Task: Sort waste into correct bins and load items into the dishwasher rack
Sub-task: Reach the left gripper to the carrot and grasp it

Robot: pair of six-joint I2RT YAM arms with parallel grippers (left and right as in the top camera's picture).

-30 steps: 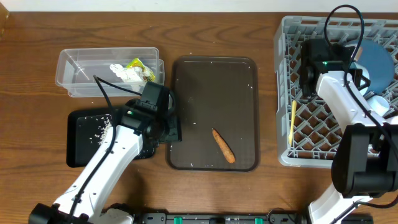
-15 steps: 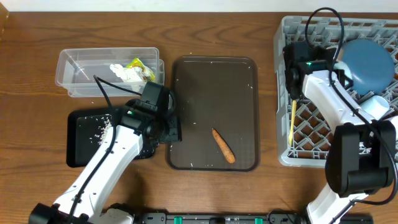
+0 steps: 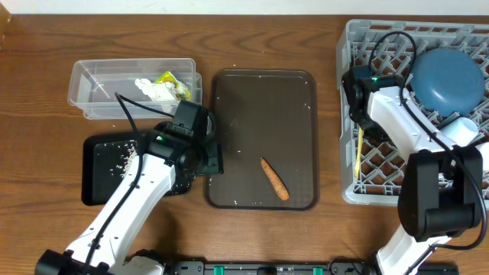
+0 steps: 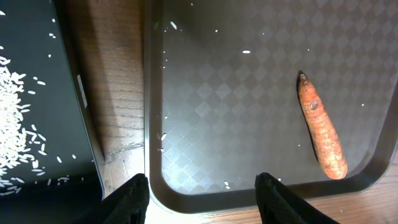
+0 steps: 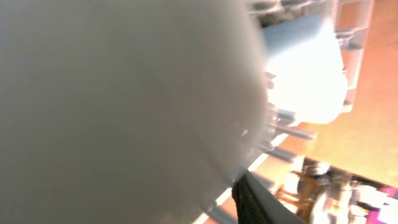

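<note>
Right tool (image 3: 354, 95) slid left, blue plate (image 3: 449, 79) apparently unmoved.

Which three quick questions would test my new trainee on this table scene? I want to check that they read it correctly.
1. True or false: the carrot lies in the clear tub.
2. Which holds the pile of rice? A brown tray, B black tray, C clear tub.
3. Fill in: the blue plate sits in the ____.
Key: 1 false; 2 B; 3 rack.
</note>
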